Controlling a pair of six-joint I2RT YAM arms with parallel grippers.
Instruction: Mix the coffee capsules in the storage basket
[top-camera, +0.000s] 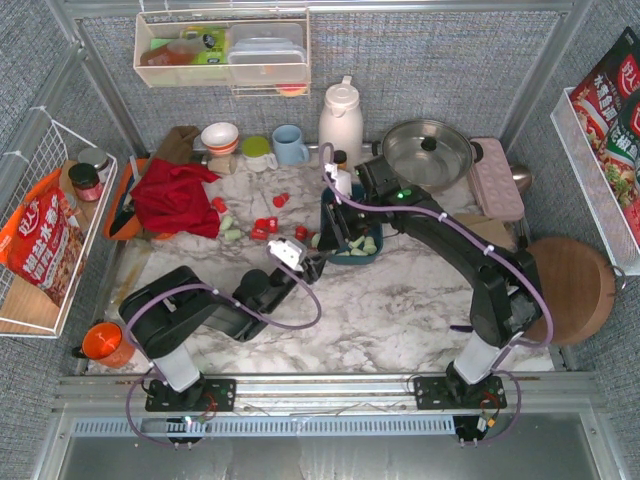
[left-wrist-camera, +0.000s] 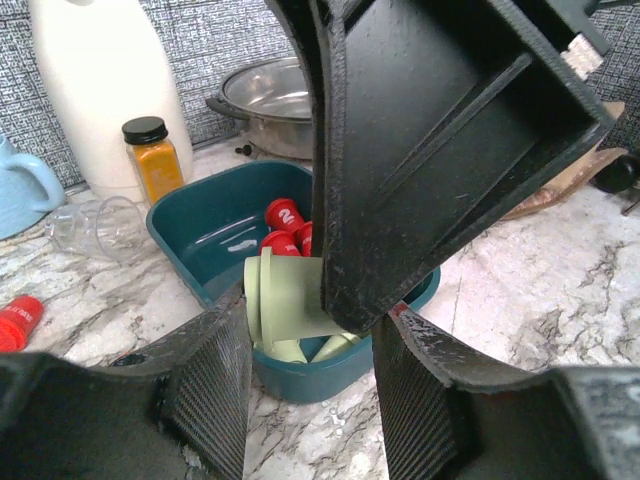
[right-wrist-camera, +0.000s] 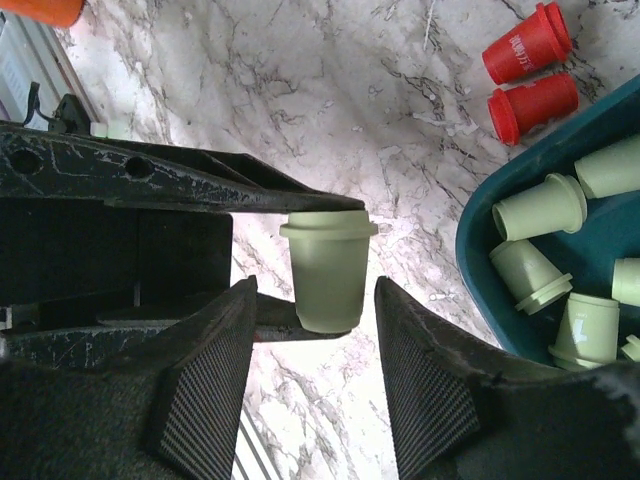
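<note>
A mint green coffee capsule (right-wrist-camera: 328, 268) hangs over the marble just left of the teal storage basket (top-camera: 350, 258). My left gripper (top-camera: 316, 262) is shut on it end to end, one finger on the rim, one on the base. My right gripper (right-wrist-camera: 315, 290) points down from above, open, its fingers (right-wrist-camera: 210, 390) standing either side of the capsule with small gaps. In the left wrist view the capsule (left-wrist-camera: 285, 300) sits at my left gripper's (left-wrist-camera: 312, 310) tips, half hidden by a right finger. The basket (right-wrist-camera: 472, 250) holds several green capsules (right-wrist-camera: 540, 205) and red ones (left-wrist-camera: 283, 213).
Loose red capsules (right-wrist-camera: 525, 45) and green ones (top-camera: 230, 228) lie left of the basket beside a red cloth (top-camera: 175, 195). Behind stand a spice jar (left-wrist-camera: 155, 160), a lying glass (left-wrist-camera: 95, 225), a white thermos (top-camera: 340, 115), a blue mug (top-camera: 290, 145) and a pot (top-camera: 428, 150). An orange cup (top-camera: 102, 342) is front left.
</note>
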